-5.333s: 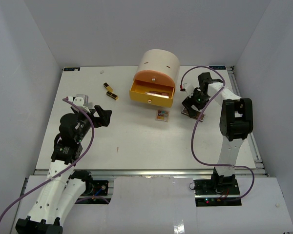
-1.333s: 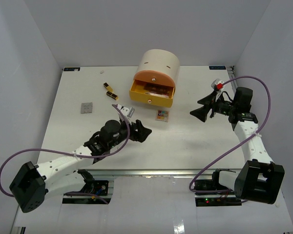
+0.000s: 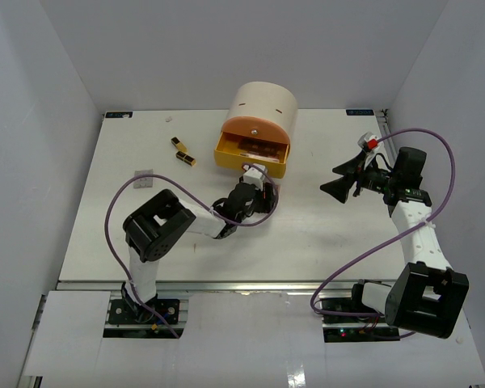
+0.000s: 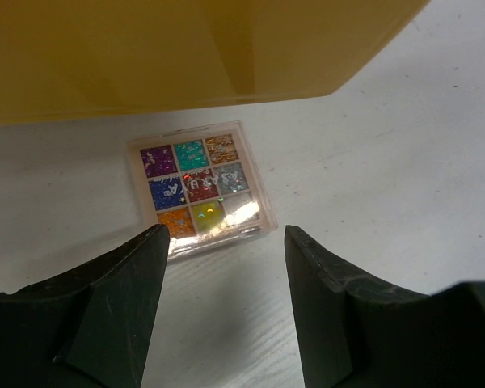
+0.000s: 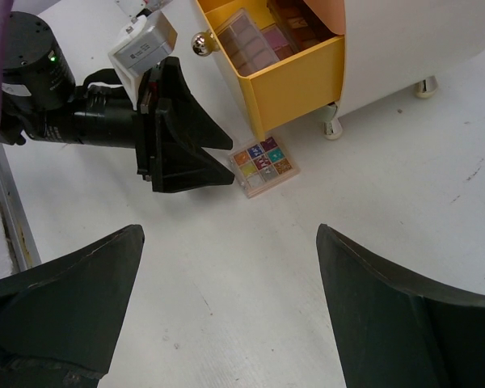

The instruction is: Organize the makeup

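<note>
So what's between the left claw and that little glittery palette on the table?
Nothing. In the left wrist view, only bare white table shows between the open left claw and the glitter palette just ahead.

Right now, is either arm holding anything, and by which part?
Nothing is held. Left gripper: jaws open, short of the glitter palette. Right gripper: jaws open, empty.

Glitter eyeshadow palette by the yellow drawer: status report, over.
Left pincer open, poised just short of the square multicolour glitter eyeshadow palette. Right pincer open, empty, off aside. Palette flat on white table before open yellow drawer; nothing blocking.
</note>
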You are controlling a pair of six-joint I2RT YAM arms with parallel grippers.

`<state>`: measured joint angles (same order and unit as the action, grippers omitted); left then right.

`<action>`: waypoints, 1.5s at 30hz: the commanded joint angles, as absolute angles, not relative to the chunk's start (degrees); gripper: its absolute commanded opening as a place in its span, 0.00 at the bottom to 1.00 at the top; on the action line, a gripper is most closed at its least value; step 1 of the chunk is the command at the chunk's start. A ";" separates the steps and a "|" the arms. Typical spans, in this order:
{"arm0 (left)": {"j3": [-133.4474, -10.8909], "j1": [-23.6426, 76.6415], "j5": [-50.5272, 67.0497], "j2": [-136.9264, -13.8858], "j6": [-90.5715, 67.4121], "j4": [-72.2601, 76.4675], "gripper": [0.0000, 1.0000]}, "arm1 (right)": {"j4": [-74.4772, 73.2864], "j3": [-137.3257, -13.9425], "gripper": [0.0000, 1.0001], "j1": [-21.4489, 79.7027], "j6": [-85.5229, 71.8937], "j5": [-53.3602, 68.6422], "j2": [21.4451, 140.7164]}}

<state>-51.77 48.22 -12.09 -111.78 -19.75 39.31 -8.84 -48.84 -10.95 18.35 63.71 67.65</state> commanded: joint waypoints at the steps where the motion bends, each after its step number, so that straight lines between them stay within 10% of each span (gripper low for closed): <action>1: -54.62 46.83 -14.33 -112.10 -19.77 35.79 0.70 | -7.91 -48.22 0.94 -11.37 18.37 65.83 68.06; 45: -63.25 57.14 -1.42 -115.89 -23.20 31.43 0.72 | -16.55 -52.28 0.93 -12.62 24.23 53.49 69.00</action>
